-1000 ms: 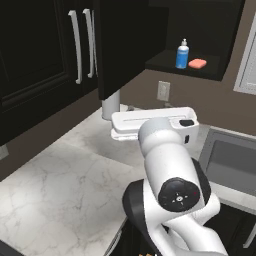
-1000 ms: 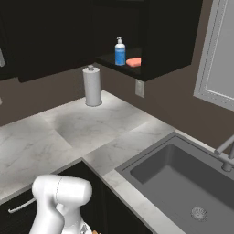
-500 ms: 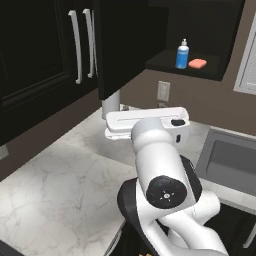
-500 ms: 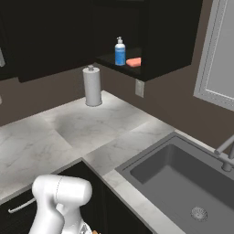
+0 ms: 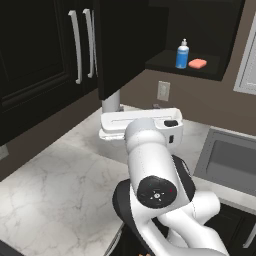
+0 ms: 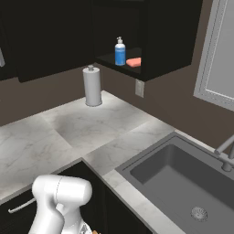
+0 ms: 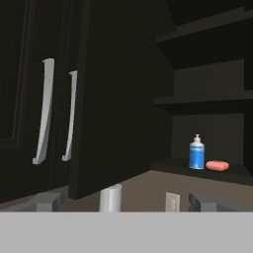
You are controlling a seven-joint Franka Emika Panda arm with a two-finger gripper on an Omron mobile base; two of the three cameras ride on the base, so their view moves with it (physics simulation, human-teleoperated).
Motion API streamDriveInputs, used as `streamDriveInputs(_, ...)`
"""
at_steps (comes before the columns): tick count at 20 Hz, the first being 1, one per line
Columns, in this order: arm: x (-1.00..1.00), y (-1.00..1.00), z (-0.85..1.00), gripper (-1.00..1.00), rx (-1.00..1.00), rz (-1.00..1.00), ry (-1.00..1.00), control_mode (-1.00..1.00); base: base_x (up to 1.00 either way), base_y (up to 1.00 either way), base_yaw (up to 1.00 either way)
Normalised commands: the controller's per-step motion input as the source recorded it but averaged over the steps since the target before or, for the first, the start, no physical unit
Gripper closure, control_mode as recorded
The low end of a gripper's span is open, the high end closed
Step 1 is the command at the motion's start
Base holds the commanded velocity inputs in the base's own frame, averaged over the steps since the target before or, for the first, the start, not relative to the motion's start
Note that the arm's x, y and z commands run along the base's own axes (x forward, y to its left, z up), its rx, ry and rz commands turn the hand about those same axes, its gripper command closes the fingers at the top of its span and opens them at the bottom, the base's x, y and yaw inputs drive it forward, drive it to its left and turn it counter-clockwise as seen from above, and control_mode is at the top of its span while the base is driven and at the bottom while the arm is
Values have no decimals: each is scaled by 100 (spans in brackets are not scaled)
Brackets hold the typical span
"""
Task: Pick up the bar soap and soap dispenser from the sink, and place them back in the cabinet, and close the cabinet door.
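The blue soap dispenser (image 7: 196,154) with its white pump stands on the lower shelf of the open black-brown cabinet (image 7: 207,101). The orange-red bar soap (image 7: 217,165) lies just right of it. Both also show as the dispenser (image 5: 182,55) (image 6: 119,52) and the bar soap (image 5: 197,63) (image 6: 133,62) in the base views. The cabinet door (image 7: 118,99) (image 5: 125,45) stands swung out, left of the shelf. My gripper (image 7: 127,202) is open and holds nothing; it points at the door from below and in front. The dark grey sink (image 6: 183,183) is at the lower right.
Two silver bar handles (image 7: 44,113) (image 7: 70,116) hang on the shut doors left of the open one. A white paper towel roll (image 6: 93,86) stands on the marble counter (image 6: 91,128) under the cabinet. An outlet (image 6: 139,87) is on the wall. The faucet (image 6: 225,155) rises at the sink's right.
My hand has slid a little to the left over the counter and the arm has turned with it. The soaps and the door have not moved.
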Motion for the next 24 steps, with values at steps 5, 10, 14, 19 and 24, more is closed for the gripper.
streamDriveInputs(5, 6, 9, -15, -100, -2, 0, 0, -100, 0, 0, 0)
streamDriveInputs(10, 6, 8, -12, -100, -1, 0, 0, -100, 0, 0, 0)
streamDriveInputs(14, 6, 6, -5, -100, 0, 0, 0, -100, 0, 0, 0)
streamDriveInputs(19, 11, 2, 0, -100, 0, 0, -1, -100, 0, 0, 0)
streamDriveInputs(24, 19, 2, 0, -100, 0, -1, 0, -100, 0, 0, 0)
